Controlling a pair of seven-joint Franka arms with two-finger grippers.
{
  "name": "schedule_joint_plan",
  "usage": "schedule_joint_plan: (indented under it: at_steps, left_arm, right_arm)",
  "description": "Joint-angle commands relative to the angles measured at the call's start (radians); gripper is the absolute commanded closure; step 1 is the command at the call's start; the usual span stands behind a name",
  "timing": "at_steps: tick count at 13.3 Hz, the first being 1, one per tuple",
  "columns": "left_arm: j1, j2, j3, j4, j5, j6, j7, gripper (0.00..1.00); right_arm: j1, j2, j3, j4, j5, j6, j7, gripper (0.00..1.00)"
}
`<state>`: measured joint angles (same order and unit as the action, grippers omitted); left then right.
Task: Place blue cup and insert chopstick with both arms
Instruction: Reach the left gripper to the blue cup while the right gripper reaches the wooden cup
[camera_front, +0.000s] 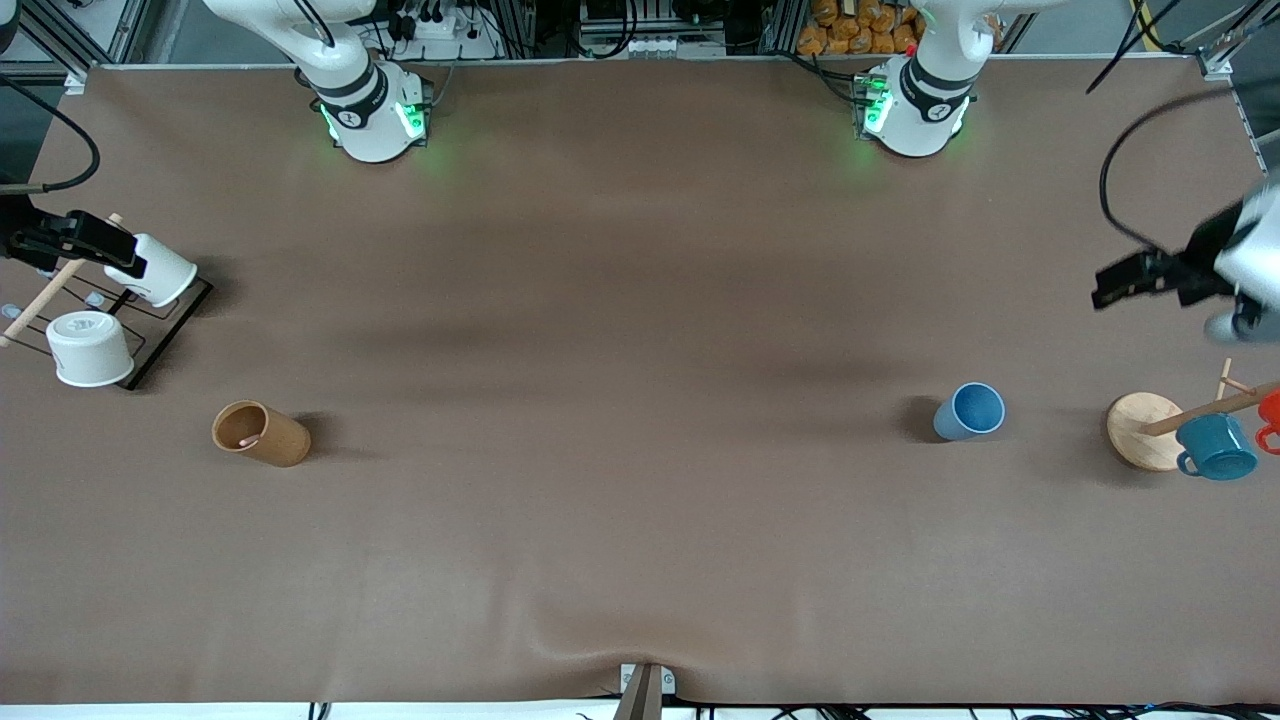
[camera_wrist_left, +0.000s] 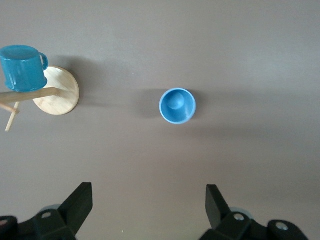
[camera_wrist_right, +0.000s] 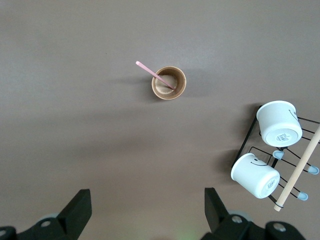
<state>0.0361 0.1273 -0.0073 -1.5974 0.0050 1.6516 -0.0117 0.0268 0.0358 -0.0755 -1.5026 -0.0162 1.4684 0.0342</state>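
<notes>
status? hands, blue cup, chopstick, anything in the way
Both hands open, empty: left hand high over the blue cup, right hand over the brown holder. Cup upright, alone. Chopstick in holder. No obstruction.

— What sits on the brown table?
— The blue cup stands upright toward the left arm's end, near a round wooden rack base. Toward the right arm's end stand a brown holder and a black wire rack.
</notes>
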Motion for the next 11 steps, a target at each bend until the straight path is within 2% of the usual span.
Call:
schedule_joint_plan:
  at_steps: [1, 5, 6, 9, 11]
  left_arm:
    - [0.018, 0.05, -0.002, -0.065, -0.002, 0.106, 0.021, 0.0]
    - [0.016, 0.054, -0.002, -0.332, -0.002, 0.466, 0.021, 0.0]
    - [0.016, 0.066, -0.003, -0.369, -0.002, 0.525, 0.021, 0.0]
    - [0.016, 0.115, -0.005, -0.398, -0.003, 0.566, 0.021, 0.0]
    - [0.016, 0.135, -0.005, -0.426, -0.006, 0.626, 0.019, 0.07]
  right_arm:
    - [0.004, 0.002, -0.001, -0.004, 0.009, 0.003, 0.016, 0.0]
    - [0.028, 0.119, -0.001, -0.002, 0.002, 0.093, 0.003, 0.0]
    - [0.025, 0.139, -0.001, -0.004, 0.01, 0.131, -0.003, 0.0]
    - [0.05, 0.242, -0.003, -0.004, -0.005, 0.214, -0.007, 0.0]
    - [0.065, 0.289, -0.003, -0.005, -0.045, 0.26, -0.029, 0.0]
